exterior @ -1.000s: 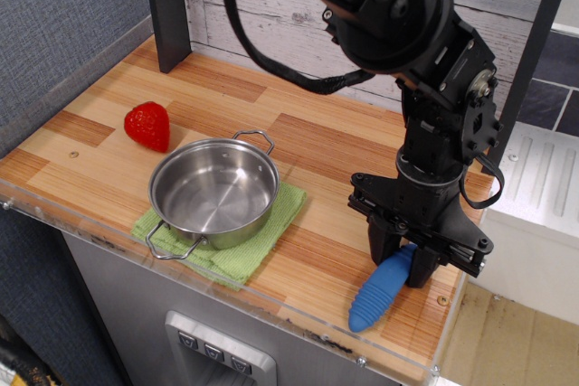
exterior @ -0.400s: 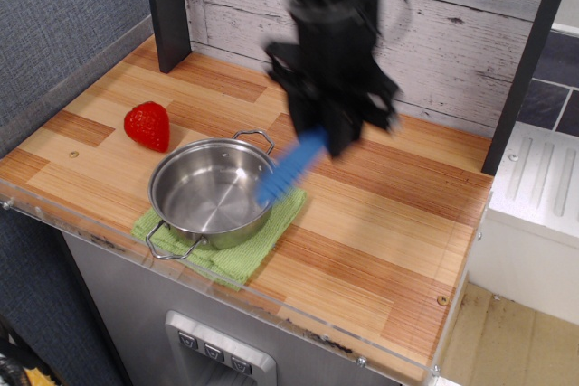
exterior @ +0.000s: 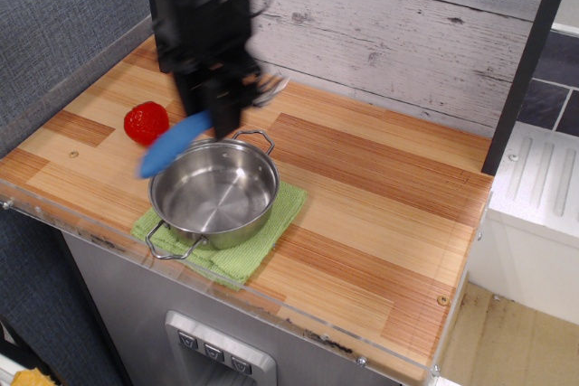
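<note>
Blue tool [exterior: 172, 146]: one, in end effector [exterior: 220, 113]; one pot [exterior: 213, 194].

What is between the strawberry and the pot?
In the only view, the blue tool held by the gripper hangs between strawberry and pot, above the wooden table.

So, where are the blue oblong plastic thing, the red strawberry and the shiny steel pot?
blue oblong plastic thing [exterior: 170, 155]: main view, on its lower, free half.
red strawberry [exterior: 145, 123]: main view, on the middle of the fruit.
shiny steel pot [exterior: 213, 196]: main view, on its bare inner floor.
</note>
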Robot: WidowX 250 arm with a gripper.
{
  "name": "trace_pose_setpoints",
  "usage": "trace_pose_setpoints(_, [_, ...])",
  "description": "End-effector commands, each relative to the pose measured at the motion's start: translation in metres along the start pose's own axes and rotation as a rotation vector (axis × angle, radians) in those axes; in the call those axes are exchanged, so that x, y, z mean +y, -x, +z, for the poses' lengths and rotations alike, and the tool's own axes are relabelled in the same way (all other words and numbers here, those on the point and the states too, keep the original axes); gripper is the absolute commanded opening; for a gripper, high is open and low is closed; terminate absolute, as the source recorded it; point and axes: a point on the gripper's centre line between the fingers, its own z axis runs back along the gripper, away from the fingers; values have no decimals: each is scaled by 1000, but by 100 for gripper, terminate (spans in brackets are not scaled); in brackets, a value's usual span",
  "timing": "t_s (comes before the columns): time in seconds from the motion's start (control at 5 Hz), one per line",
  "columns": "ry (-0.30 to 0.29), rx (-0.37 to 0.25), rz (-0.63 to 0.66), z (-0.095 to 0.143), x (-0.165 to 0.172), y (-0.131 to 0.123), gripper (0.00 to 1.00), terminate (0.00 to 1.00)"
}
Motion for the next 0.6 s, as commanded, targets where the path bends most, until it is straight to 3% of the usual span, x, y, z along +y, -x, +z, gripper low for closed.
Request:
trace_pose_setpoints(0.0, [-53,-15,61,11,98,5,0,0])
trace_pose_setpoints(0.2, [-68,-16,96,21,147,15,0,0])
trace_pose_setpoints(0.4, [-73,2,121,14,191,25,0,0])
